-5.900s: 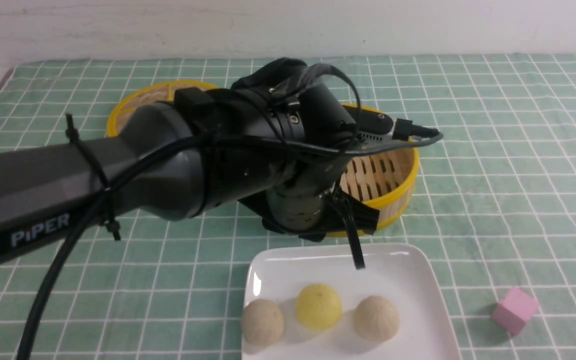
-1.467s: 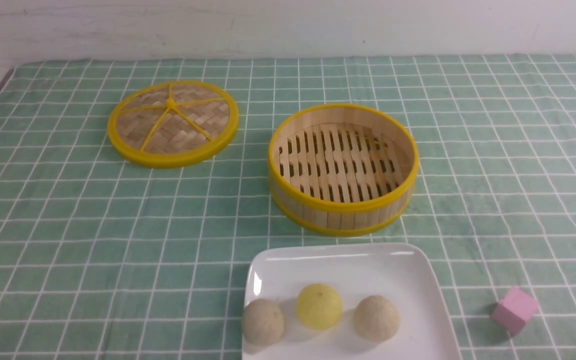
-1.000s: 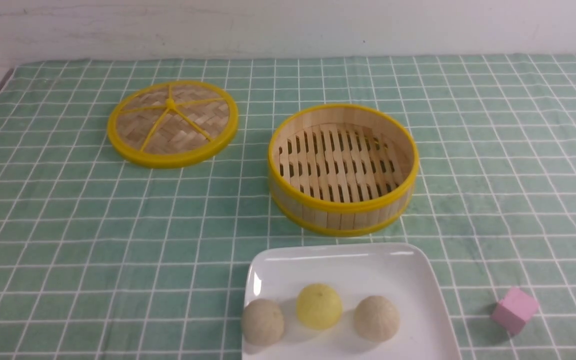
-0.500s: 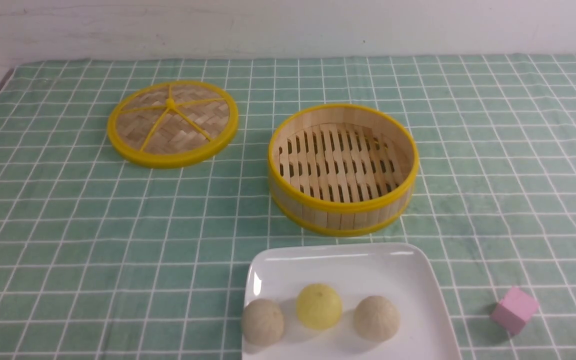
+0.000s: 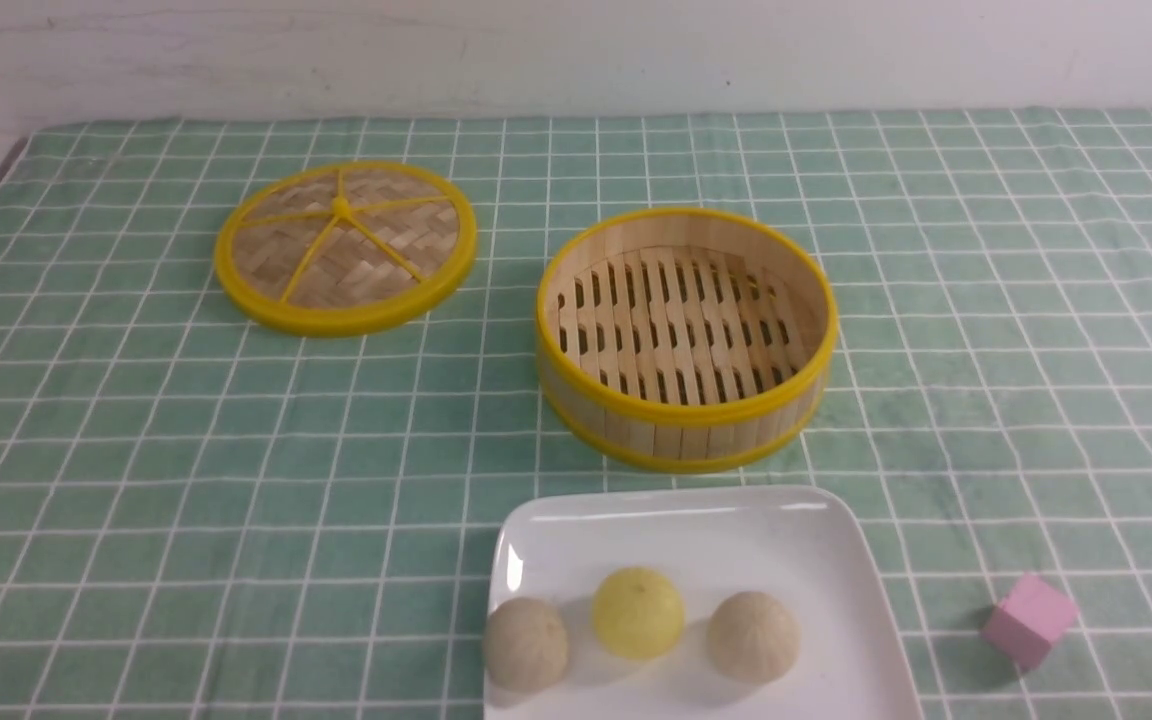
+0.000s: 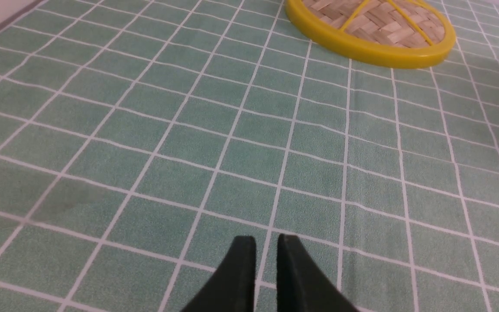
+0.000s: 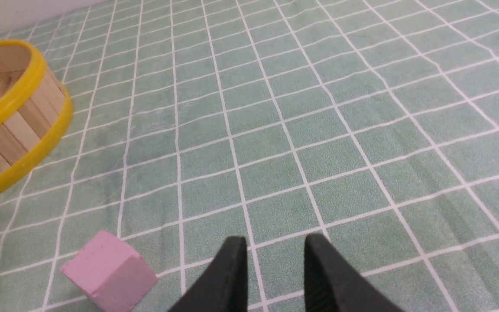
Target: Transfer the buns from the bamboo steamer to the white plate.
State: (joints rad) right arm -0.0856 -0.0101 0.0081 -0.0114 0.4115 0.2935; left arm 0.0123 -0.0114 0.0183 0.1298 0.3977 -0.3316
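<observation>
**Buns on plate, arms pulled back**

Against the earliest front frame, I see the big change: the left arm that loomed over the steamer is gone from the front view. Over the last second and a half nothing on the table has shifted.

The three buns [image 5: 638, 628] sit in a row on the white plate [image 5: 696, 530], the pale yellow one between the two beige ones. The steamer [image 5: 686, 338] stands just beyond the plate, its slatted floor bare. Its lid [image 5: 345, 247] lies flat, well off to the left. A pink cube [image 5: 1029, 620] rests on the cloth to the right of the plate.

From the left wrist camera, my left gripper [image 6: 266, 251] hangs over bare cloth, holding nothing, with only a thin slit between its fingers. The right gripper [image 7: 274, 253] shows a wider gap, also holding nothing, with the cube near it and the steamer wall farther off.

The surface is a green cloth [image 5: 136, 450] with a white grid, slightly rumpled. A plain whitish wall [image 5: 576, 50] runs behind it; bare tabletop shows at the far left edge.
</observation>
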